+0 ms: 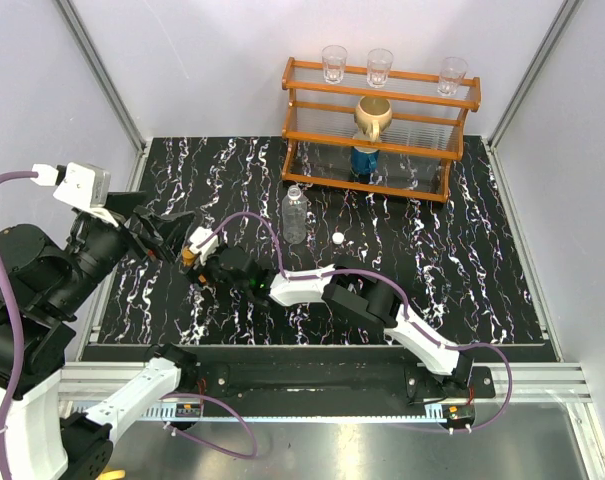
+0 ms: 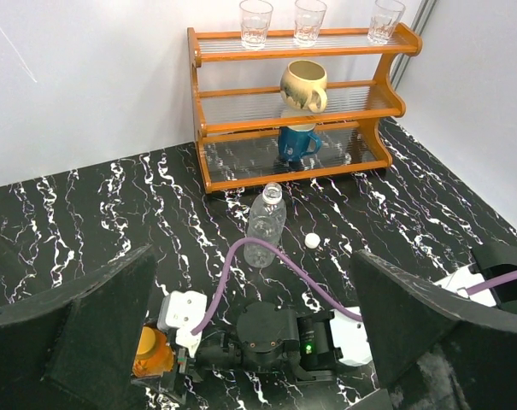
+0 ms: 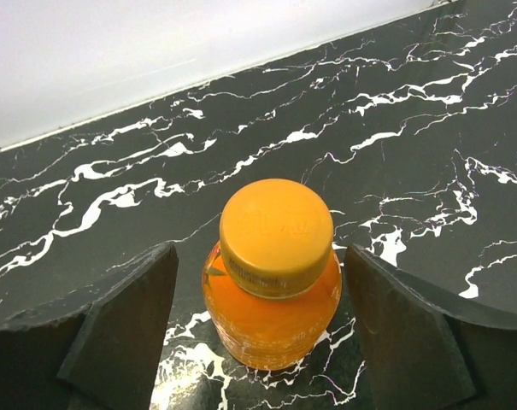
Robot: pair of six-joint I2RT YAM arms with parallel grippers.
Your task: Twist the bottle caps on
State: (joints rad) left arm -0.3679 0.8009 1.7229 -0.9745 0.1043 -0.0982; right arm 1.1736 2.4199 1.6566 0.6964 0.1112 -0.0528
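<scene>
Both released, R end effector (image 3: 260, 256) straddling capped orange bottle (image 3: 271, 329), L end effector (image 2: 251, 256) wide; clear bottle (image 1: 295, 218) seemingly uncapped

Right wrist cam: the right gripper (image 3: 260, 256) has both fingers chopped by the frame edge at 7 and 5 o'clock. The orange cap (image 3: 275, 231) hides the threads, so no telling how far down it's screwed. From the top cam the orange bottle (image 1: 187, 258) is mostly buried under that gripper, just a sliver showing. The little white round thing (image 1: 337, 238) at 4 o'clock from the clear bottle (image 1: 295, 215) is its screw cap. The blue mug (image 1: 364, 160) in the rack (image 1: 288, 120) is half hidden behind a rail. The left arm (image 1: 42, 290) runs off the 9 and 6 o'clock edges. The left gripper (image 2: 251, 265) keeps its fingers in frame there.
</scene>
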